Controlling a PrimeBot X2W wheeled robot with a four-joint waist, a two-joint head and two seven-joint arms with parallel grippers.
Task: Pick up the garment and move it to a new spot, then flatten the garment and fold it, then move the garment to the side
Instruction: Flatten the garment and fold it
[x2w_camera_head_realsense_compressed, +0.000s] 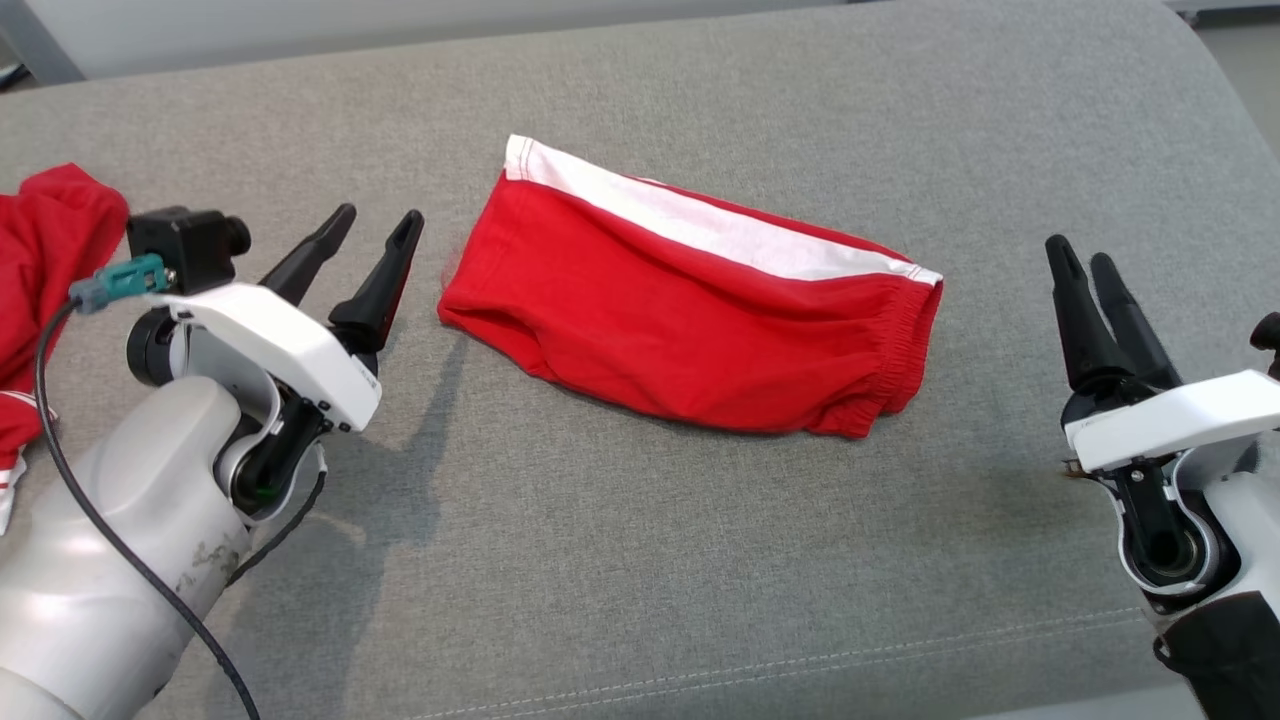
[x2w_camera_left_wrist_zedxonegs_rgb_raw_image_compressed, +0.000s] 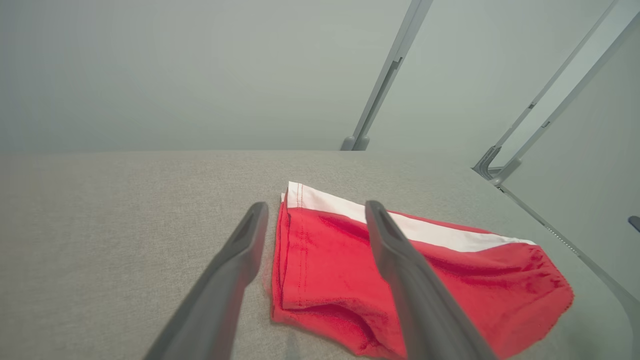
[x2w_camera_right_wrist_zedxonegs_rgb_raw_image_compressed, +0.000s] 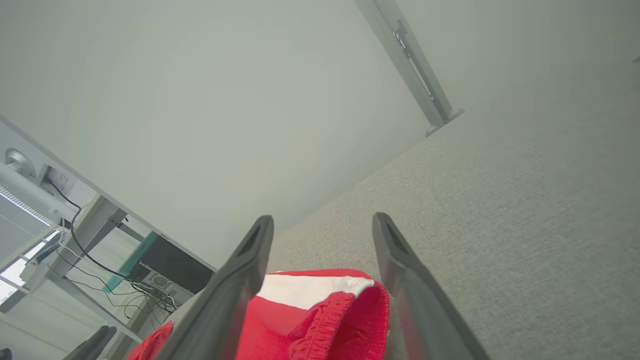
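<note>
left tool (x2w_camera_head_realsense_compressed: 378, 215) between garment (x2w_camera_head_realsense_compressed: 690, 320), red cloth (x2w_camera_head_realsense_compressed: 50, 260)

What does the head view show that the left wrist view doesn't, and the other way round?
Head view, not left wrist: the right end effector, open, and a red cloth at the left edge. Left wrist, not head: slanted metal posts rising tall against a pale wall beyond the cushion. Both: the red shorts with a white stripe lying on the grey cushion, and the left end effector, open beside them.
</note>
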